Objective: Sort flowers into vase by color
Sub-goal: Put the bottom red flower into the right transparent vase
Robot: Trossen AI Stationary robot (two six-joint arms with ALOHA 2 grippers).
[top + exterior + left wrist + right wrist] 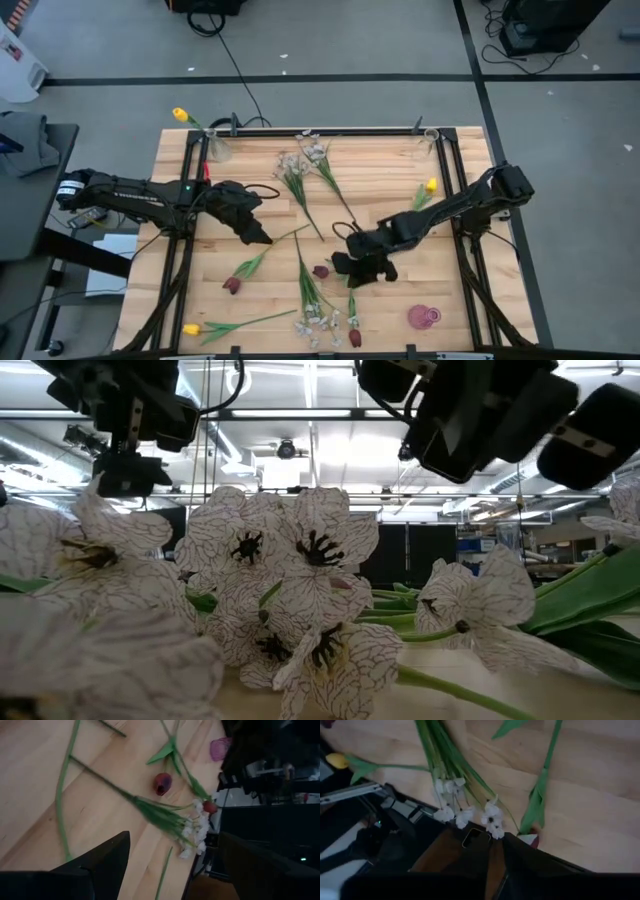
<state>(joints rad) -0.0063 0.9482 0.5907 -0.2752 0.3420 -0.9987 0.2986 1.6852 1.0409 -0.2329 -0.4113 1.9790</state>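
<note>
The artificial long green-stemmed flowers lie scattered flat on the pale wooden slatted counter [390, 300]. A dark red tulip [232, 285] lies front-left, another dark red tulip head [320, 271] near the middle, and a third red bloom [354, 338] at the front edge beside a spray of small whitish blossoms [318, 322]. A second whitish spray [300, 160] lies toward the back. One yellow tulip [192, 329] rests at the front-left corner, another yellow tulip [430, 186] near the right rail, and a third yellow tulip [180, 115] already stands in the clear glass vase [217, 149] at the back-left. A small pink glass vase [423, 317] sits front-right, and another clear vase [429, 142] back-right.

These flowers look light and limp at the leaves, with thin, fairly stiff stems. I judge the mid-stem the best place to pinch, since the fabric heads would crush or slip.

The right claw [362, 268] hovers low over the middle of the counter, just beside the loose red head; its fingers look only slightly parted and hold nothing that I can see. The left claw [256, 236] hangs over the left-centre with fingers spread wide [107, 860], empty.

Around the counter lie grey floor, black tape lines and cables; the low view shows ceiling strip lights beyond.
</note>
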